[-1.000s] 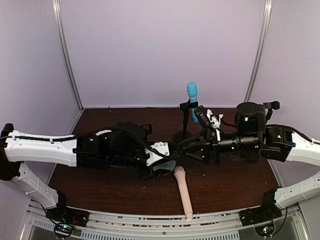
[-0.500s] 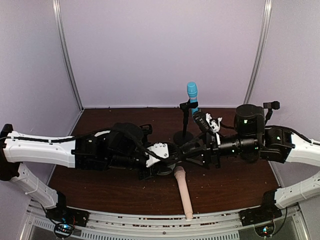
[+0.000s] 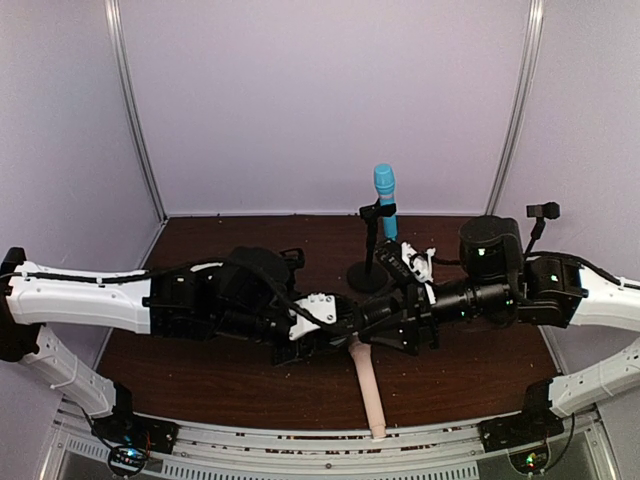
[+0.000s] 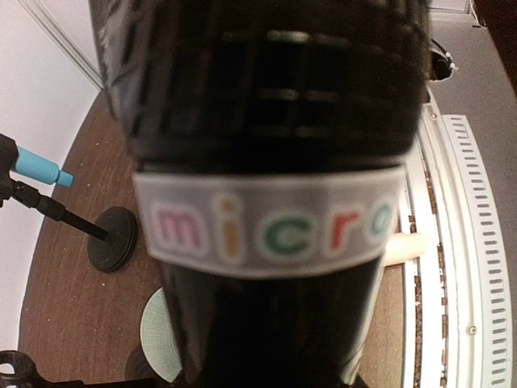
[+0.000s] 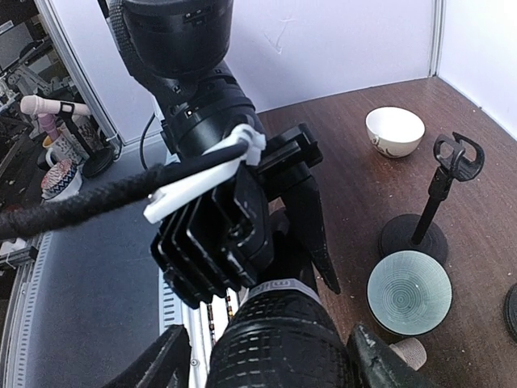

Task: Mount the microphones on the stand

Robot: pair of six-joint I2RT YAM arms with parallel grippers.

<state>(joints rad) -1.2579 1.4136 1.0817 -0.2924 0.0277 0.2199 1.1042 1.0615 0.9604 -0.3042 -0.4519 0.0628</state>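
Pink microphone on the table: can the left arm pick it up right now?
Probably not yet. The left gripper is shut on the black microphone, so it has no free grip, though the pink microphone lies uncovered close beside it.

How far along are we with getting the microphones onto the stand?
Done: the blue microphone sits clipped in the stand. In hand: the black microphone, clamped by the left gripper, with the right gripper open around its head. Left: seating the black one, then the pink-beige microphone lying on the table; a second stand shows an empty clip.
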